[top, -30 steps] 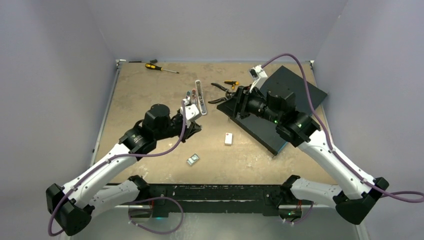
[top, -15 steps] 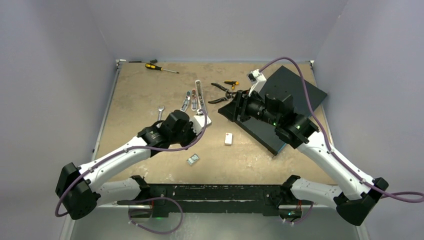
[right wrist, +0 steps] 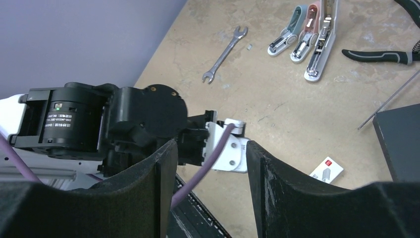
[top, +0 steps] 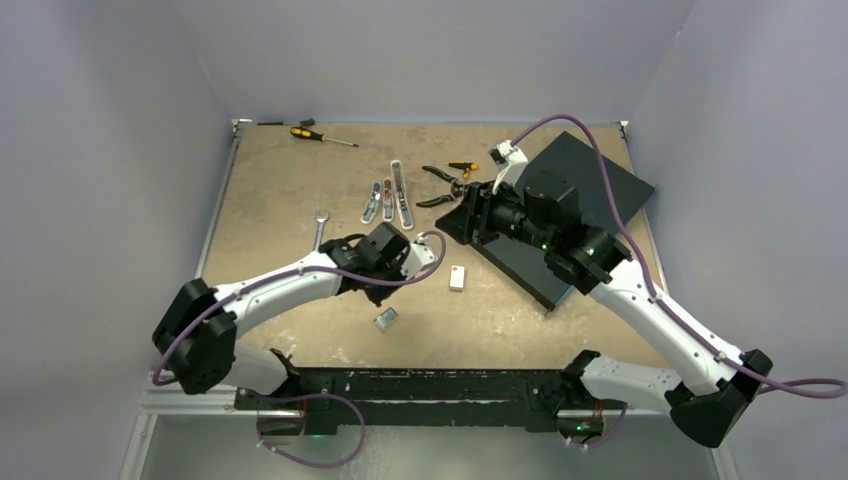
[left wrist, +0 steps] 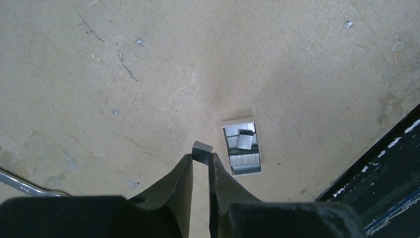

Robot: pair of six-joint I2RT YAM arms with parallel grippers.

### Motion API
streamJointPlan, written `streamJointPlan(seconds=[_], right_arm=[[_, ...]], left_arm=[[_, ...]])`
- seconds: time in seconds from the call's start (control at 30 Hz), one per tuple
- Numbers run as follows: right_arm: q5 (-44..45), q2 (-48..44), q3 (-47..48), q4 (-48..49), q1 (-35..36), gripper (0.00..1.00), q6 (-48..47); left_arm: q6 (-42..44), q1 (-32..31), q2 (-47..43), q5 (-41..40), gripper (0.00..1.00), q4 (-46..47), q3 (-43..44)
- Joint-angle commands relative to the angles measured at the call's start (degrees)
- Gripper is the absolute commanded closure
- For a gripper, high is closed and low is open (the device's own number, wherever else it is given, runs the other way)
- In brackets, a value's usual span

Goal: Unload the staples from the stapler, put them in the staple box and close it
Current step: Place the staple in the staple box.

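Note:
My left gripper (left wrist: 201, 154) is shut on a small silvery block of staples (left wrist: 202, 150), held just above the table. Right beside its tips lies a small open white tray (left wrist: 241, 148) with several more staple strips in it; the same tray (top: 386, 319) shows near the table's front in the top view, just below the left gripper (top: 380, 296). The long silver stapler (top: 401, 195) lies opened flat at mid-table, also seen as the stapler (right wrist: 322, 44) in the right wrist view. My right gripper (right wrist: 208, 148) hangs open and empty at the black board's corner (top: 462, 213), facing the left wrist.
Two smaller staplers (top: 378, 201) lie left of the long one. Pliers (top: 440, 185) sit behind the right gripper, a wrench (top: 320, 225) by the left forearm, a screwdriver (top: 320, 135) at the back. A small white box (top: 457, 277) lies mid-table. A black board (top: 590, 190) covers the right side.
The left arm has swung from beside the stapler toward the near side, carrying the staple block to beside the tray. The right gripper has barely moved.

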Motion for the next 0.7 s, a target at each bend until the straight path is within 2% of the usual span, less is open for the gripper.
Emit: streamJointPlan(seconds=[0.0,0.2,0.3,0.53,0.67], right_arm=[[1.40,-0.45,0.83,-0.50,-0.14,0.44,-1.29],[1.62,-0.61,0.67,-1.05,-0.19,0.43,-1.81],[4.42,-1.31,1.40,-2.46,-0.19,0.43,-1.96],[23.24,-7.07,6.22,-7.75,-0.19,0.43,0.56],[29.98,-10.61,8.69,-9.23,-0.15,0.43,0.67]], left_arm=[[-5.48,-1.83,4.43,-3.13,1.00,-5.05,5.45],[-14.45,-4.28,5.11,-4.12,1.00,-5.55,5.91],[-16.28,-6.58,5.70,-6.52,0.99,-5.77,6.41],[-21.63,-7.36,10.14,-8.03,0.98,-6.23,7.30],[-21.82,-7.50,11.10,-8.89,0.98,-7.06,7.55]])
